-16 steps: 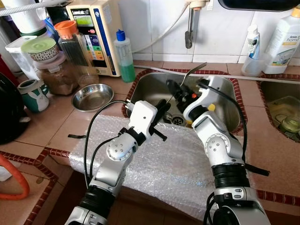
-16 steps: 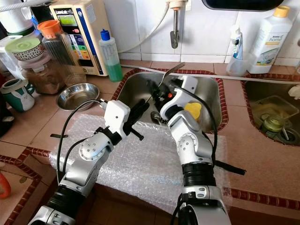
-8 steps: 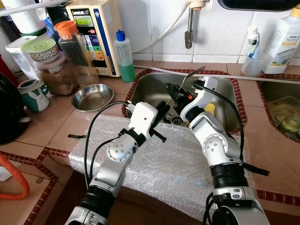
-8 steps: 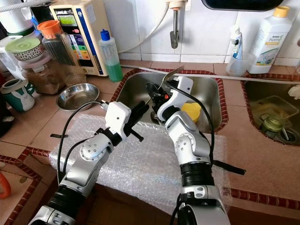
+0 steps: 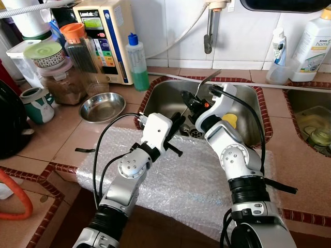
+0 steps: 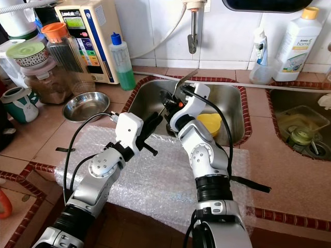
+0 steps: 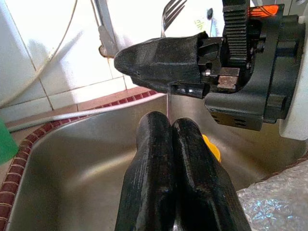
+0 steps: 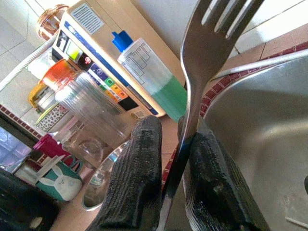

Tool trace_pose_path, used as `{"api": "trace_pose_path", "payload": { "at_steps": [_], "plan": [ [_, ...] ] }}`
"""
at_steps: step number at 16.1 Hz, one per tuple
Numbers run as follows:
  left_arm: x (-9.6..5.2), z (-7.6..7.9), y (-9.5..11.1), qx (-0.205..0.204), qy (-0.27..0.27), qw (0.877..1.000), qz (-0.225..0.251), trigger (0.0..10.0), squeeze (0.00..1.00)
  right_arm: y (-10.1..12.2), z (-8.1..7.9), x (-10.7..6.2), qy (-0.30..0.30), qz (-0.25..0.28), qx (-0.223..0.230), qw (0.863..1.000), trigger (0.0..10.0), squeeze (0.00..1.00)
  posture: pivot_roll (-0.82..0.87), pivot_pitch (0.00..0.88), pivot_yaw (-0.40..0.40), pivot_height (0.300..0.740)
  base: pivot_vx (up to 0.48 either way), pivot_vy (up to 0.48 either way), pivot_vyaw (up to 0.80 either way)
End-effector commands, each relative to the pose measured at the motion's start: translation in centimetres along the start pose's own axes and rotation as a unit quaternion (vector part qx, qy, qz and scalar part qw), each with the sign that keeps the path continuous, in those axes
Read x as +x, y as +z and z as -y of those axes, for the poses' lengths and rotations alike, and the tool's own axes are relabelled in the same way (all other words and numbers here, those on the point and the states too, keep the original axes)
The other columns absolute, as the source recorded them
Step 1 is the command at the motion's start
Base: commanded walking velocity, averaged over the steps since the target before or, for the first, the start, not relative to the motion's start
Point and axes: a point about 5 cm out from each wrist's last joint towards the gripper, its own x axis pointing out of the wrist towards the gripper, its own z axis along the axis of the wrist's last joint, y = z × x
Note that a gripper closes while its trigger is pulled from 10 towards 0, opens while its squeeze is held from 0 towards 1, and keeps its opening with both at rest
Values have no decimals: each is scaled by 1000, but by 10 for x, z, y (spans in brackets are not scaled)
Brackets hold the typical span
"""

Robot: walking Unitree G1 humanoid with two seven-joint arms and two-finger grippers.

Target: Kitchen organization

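A steel fork (image 5: 209,78) stands tilted over the sink (image 5: 165,95), tines up toward the wall. My right gripper (image 5: 190,101) is shut on its handle; the right wrist view shows the fork (image 8: 202,48) pinched between both fingers (image 8: 139,178). My left gripper (image 5: 177,124) is shut and sits at the sink's front edge, just below the right one. In the left wrist view the thin handle (image 7: 168,103) comes down to the left fingertips (image 7: 159,139). I cannot tell whether they pinch it.
Bubble wrap (image 5: 181,181) covers the counter in front of the sink. A yellow object (image 5: 229,120) lies in the sink under the tap (image 5: 208,31). At the left stand a steel bowl (image 5: 102,106), a green soap bottle (image 5: 136,62) and jars. A second basin (image 5: 310,124) is at the right.
My right gripper has carried the fork leftward and closer to the left gripper. The left arm has hardly moved.
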Motion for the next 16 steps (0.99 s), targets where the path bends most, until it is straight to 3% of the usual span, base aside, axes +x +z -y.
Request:
{"api": "trace_pose_path", "payload": {
  "at_steps": [1,2,3,10,14,16],
  "plan": [
    [0,-12,14,11,11,999,31,1294,1000,1,25,-6,-70,-8,-4,997,0,0,9,2,133,740,0,0,0],
    [0,-12,13,13,9,999,30,1765,1000,1,27,-6,-77,-8,0,997,0,0,9,2,133,740,0,0,0],
    [-1,-12,14,8,9,999,31,10000,1000,2,29,-5,-80,-6,3,997,0,0,11,1,134,740,0,0,0],
    [-6,-15,12,-11,5,1000,23,10000,1000,8,38,-3,-119,19,-6,993,0,0,22,0,131,740,0,0,0],
    [-18,-19,5,-23,20,1000,2,10000,1000,4,49,-1,-131,18,-92,987,0,0,56,0,132,740,0,0,0],
    [-22,-17,1,-26,18,999,-10,10000,1000,4,50,0,-108,4,-204,973,0,0,67,0,127,740,0,0,0]
  ]
}}
